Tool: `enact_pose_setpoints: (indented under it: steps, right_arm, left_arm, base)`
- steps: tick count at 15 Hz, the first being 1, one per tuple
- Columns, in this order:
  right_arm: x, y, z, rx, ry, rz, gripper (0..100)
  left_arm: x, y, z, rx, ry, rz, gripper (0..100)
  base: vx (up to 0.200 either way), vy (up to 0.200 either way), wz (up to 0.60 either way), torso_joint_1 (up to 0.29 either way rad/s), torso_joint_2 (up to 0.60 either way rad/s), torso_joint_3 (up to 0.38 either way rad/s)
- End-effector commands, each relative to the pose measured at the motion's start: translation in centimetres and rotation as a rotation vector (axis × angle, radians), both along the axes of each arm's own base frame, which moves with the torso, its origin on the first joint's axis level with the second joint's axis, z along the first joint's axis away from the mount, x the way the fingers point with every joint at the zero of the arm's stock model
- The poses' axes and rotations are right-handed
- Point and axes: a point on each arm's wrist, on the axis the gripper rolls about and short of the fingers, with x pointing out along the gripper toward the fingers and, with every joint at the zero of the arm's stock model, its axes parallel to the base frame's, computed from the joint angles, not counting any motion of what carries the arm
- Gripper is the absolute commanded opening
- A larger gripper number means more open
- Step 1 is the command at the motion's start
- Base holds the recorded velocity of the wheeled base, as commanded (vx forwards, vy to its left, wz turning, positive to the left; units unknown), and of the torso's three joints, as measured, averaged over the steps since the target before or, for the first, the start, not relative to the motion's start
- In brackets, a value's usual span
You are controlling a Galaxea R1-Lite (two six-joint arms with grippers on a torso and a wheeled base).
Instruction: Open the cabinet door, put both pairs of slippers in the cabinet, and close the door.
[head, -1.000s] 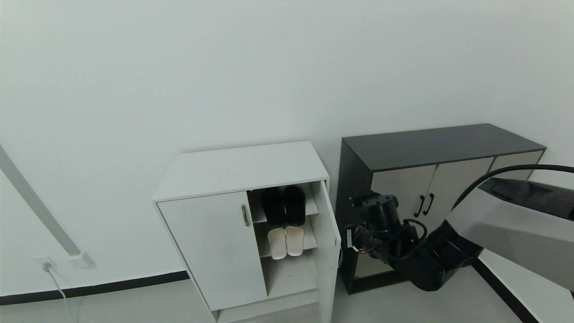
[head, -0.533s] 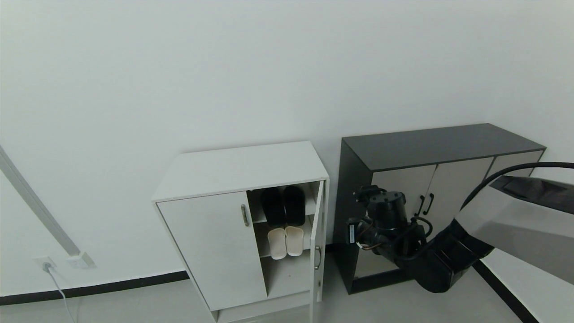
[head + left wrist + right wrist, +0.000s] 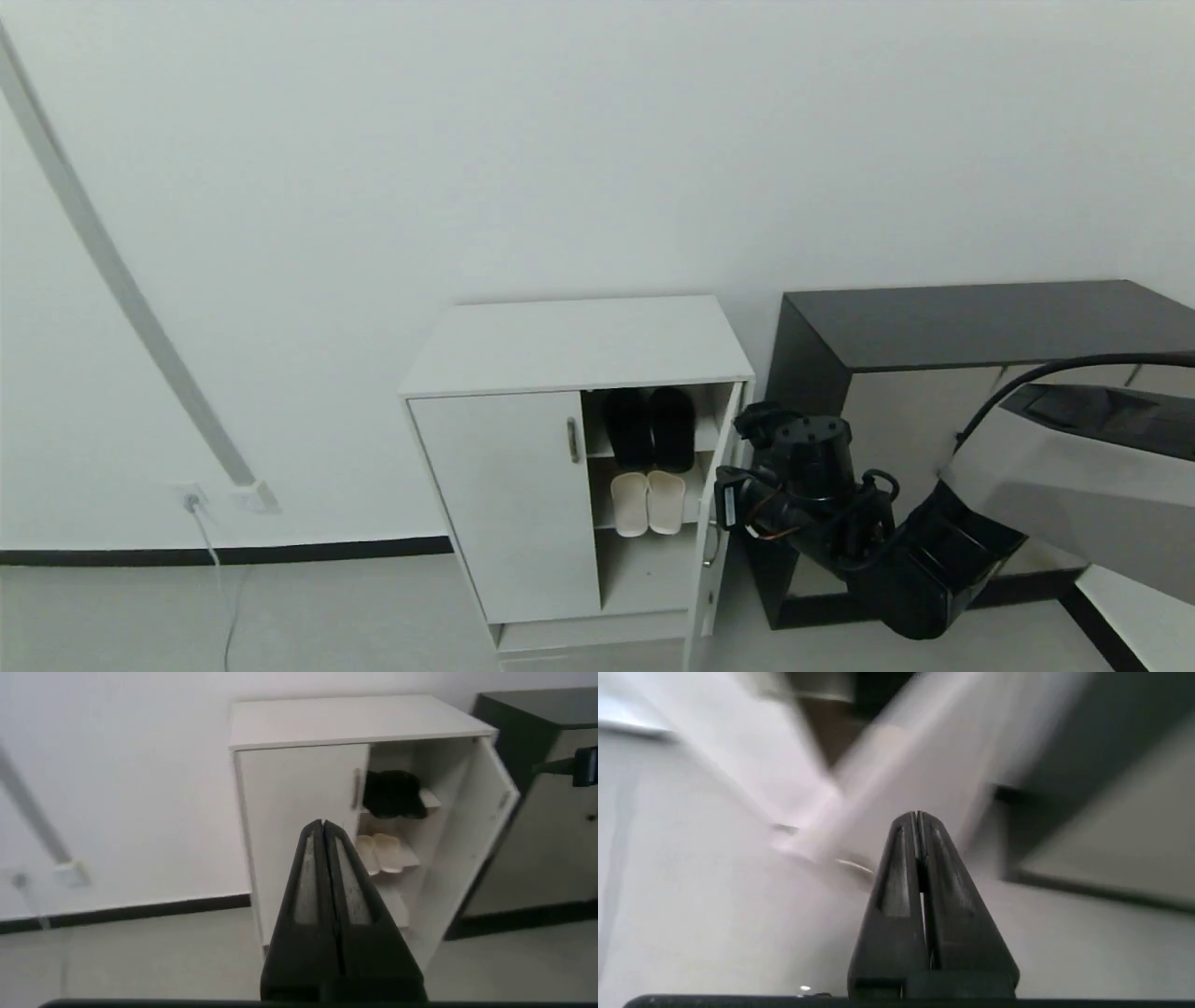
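Left gripper [image 3: 323, 824]: in front of the white cabinet [image 3: 579, 341], well back from it; fingers pressed together, holding nothing.
Right gripper [image 3: 918, 817]: on the outer side of the cabinet's right door [image 3: 472, 831]; fingers closed on each other, empty. I cannot tell if it touches the door.
Right arm [image 3: 822, 495]: in the gap between the white cabinet and the black cabinet [image 3: 980, 322] beside it.
Right door: ajar, not yet shut; left door closed.
Cream slippers [image 3: 648, 502]: inside the white cabinet, middle shelf, heels at its front edge.
Black slippers [image 3: 651, 429]: shelf above, also inside.
Stage: likely the closing push; both pairs stowed.
Risk: closed fingers could slide off the smooth door face and leave it ajar. A hard shove may bounce it back open. The cream heels may catch the door. The wrist could knock the black cabinet in that narrow gap.
Change: the head camera has shifted, so the cabinet sits differently in frame. Relative to the cabinet, the door has swung in from wide open, and the right arm has followed it.
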Motion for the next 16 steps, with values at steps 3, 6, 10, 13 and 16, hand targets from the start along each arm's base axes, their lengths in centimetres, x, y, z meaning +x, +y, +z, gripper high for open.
enact_pose_setpoints:
  steps: [3, 6, 10, 13, 16]
  right_arm:
    - [-0.5, -1.1, -0.9, -0.008, 0.022, 0.007, 0]
    - [-0.9, -1.2, -0.6, -0.001, 0.019, 0.023, 0]
    - [-2.9, -4.8, 2.1, -0.002, 0.01, -0.038, 0]
    - [-5.0, -7.2, 2.3, -0.028, 0.048, -0.069, 0]
    - [-6.0, -7.9, 0.0, -0.09, 0.122, -0.098, 0]
  left_arm:
    - [0.0, 0.0, 0.0, -0.004, 0.001, 0.001, 0]
    - [0.0, 0.0, 0.0, -0.003, 0.001, 0.001, 0]
    - [0.0, 0.0, 0.0, -0.003, 0.001, 0.0, 0]
    - [0.0, 0.0, 0.0, -0.003, 0.001, 0.0, 0]
    - [0.0, 0.0, 0.0, -0.004, 0.001, 0.003, 0]
  base:
    - [0.0, 0.0, 0.0, 0.0, 0.0, 0.0]
    - [0.0, 0.0, 0.0, 0.0, 0.0, 0.0]
    - [0.05, 0.0, 0.0, 0.002, 0.0, 0.001]
    - [0.2, 0.0, 0.0, -0.009, 0.0, 0.004]
    - [0.067, 0.0, 0.0, 0.001, 0.0, 0.001]
